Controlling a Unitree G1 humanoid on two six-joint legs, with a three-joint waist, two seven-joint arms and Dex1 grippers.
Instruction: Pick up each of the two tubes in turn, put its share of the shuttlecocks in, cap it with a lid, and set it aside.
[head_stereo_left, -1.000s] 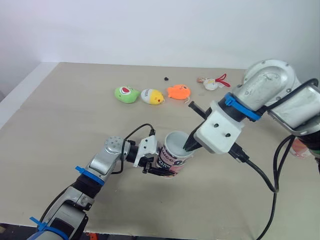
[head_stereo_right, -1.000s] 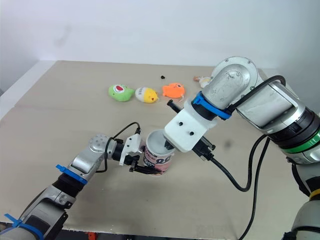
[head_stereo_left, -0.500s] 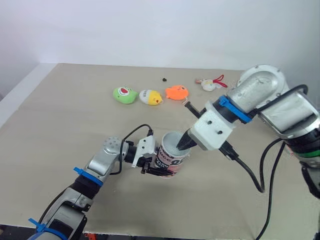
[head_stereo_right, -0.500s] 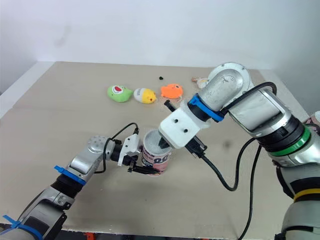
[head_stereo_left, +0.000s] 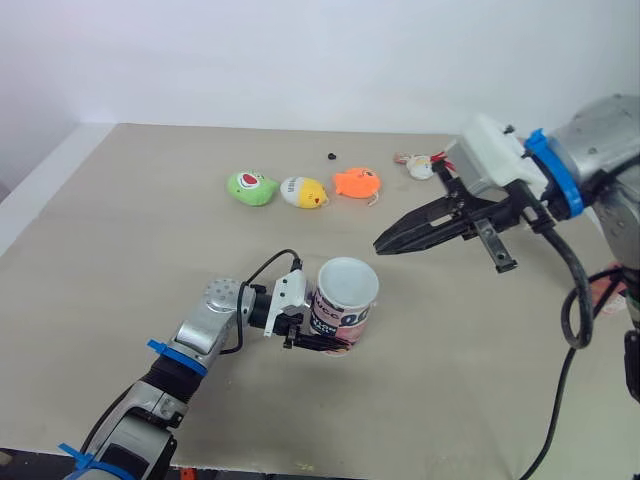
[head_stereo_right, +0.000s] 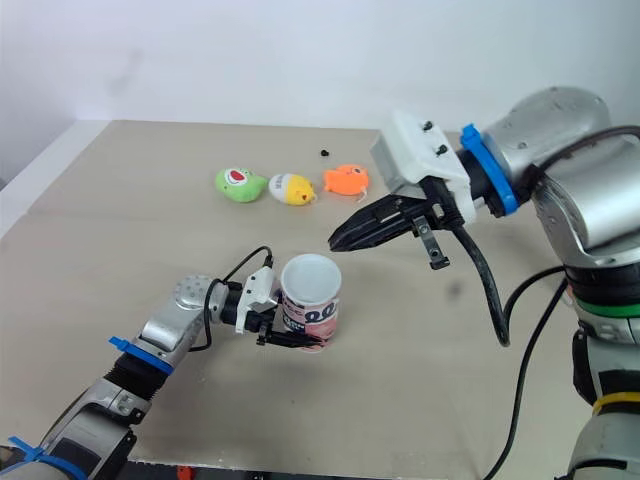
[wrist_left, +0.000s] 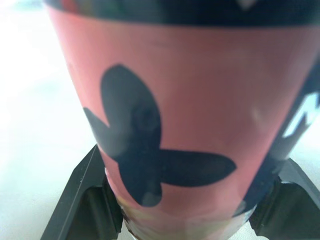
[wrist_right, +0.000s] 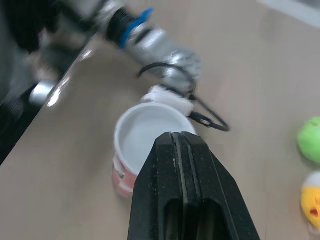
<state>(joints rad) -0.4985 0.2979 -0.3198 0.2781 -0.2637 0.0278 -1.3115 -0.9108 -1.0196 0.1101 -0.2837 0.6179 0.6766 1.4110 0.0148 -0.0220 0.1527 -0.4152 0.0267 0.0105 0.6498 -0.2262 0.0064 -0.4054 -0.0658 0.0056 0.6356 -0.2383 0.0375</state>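
Note:
A short pink tube (head_stereo_left: 343, 305) with black butterfly print and a white lid stands upright on the beige table (head_stereo_left: 120, 250), its mouth covered. My left gripper (head_stereo_left: 322, 330) is shut on its lower part; in the left wrist view the tube (wrist_left: 175, 100) sits between the black fingers (wrist_left: 82, 200). My right gripper (head_stereo_left: 382, 245) hovers above and to the right of the tube, shut, with nothing in it. Seen from the right wrist, the closed fingertips (wrist_right: 176, 150) point down over the tube's mouth (wrist_right: 150, 127). Whatever lies inside the tube is hidden.
Green (head_stereo_left: 252, 188), yellow (head_stereo_left: 305, 192) and orange (head_stereo_left: 356, 183) soft toys lie in a row at the back of the table. A white piece with a red ribbon (head_stereo_left: 425, 165) and a small black bit (head_stereo_left: 331, 157) lie behind them. A pink object (head_stereo_left: 600, 295) shows at the right edge.
My right gripper has lifted off the tube's lid and swung up and to the right. The tube stays in my left gripper at about the same spot.

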